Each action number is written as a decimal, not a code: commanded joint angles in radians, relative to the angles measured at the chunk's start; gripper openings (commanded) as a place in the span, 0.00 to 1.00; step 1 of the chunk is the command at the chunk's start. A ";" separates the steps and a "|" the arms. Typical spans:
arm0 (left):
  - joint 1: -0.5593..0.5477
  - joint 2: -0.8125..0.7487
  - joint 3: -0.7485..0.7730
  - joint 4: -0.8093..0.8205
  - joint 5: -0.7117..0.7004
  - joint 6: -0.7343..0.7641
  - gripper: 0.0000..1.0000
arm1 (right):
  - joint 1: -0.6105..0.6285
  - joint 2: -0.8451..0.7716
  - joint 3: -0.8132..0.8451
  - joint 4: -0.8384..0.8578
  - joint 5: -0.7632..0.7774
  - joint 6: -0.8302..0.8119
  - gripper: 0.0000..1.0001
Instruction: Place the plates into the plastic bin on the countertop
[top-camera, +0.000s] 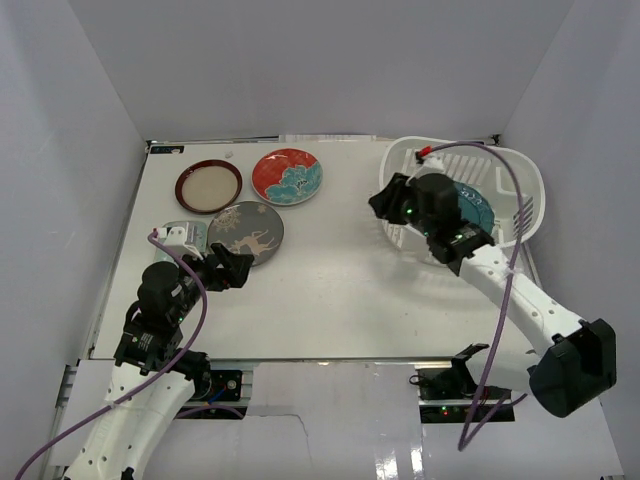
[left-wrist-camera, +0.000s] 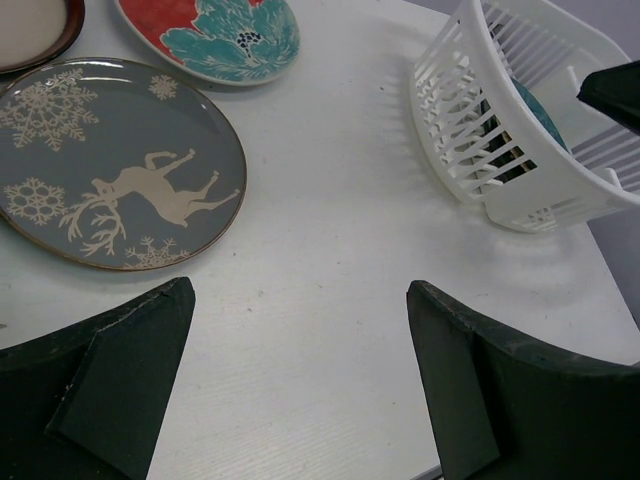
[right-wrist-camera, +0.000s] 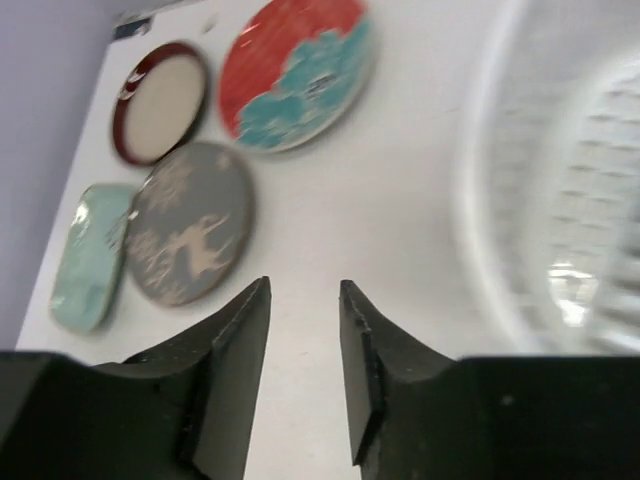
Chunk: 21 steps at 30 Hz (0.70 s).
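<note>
— where are the plates on your feed?

— on the top camera i count four out on the countertop (top-camera: 330, 290), all grouped at the far left. the red-teal floral plate is furthest back, with the dark-rimmed cream plate just beside it. the grey deer plate (top-camera: 247, 232) lies nearer to me. the pale-green rectangular plate (top-camera: 178, 234) is on the deer plate's left, partly under my left wrist.

— and the bin?

— the plastic bin (top-camera: 524, 190) sits at the far right of the countertop, well apart from those four. i can see a teal plate (top-camera: 478, 210) inside it, but i can't tell whether it lies flat or leans. my right arm covers most of the bin's inside.

— claws?

— my left gripper (left-wrist-camera: 300, 385) is spread wide and empty, well above bare countertop on the near side of the deer plate. my right gripper (right-wrist-camera: 303, 370) is at the bin's left rim, pointing toward the plates. its jaws stand a narrow gap apart with nothing between them.
</note>
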 joint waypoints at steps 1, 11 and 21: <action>0.003 0.003 0.027 -0.009 -0.076 0.004 0.98 | 0.234 0.042 -0.060 0.163 0.099 0.079 0.39; -0.031 0.035 0.059 0.002 -0.268 -0.009 0.98 | 0.424 0.573 0.068 0.487 0.008 0.323 0.78; -0.046 0.063 0.050 0.025 -0.211 -0.006 0.98 | 0.421 0.956 0.241 0.607 -0.017 0.562 0.61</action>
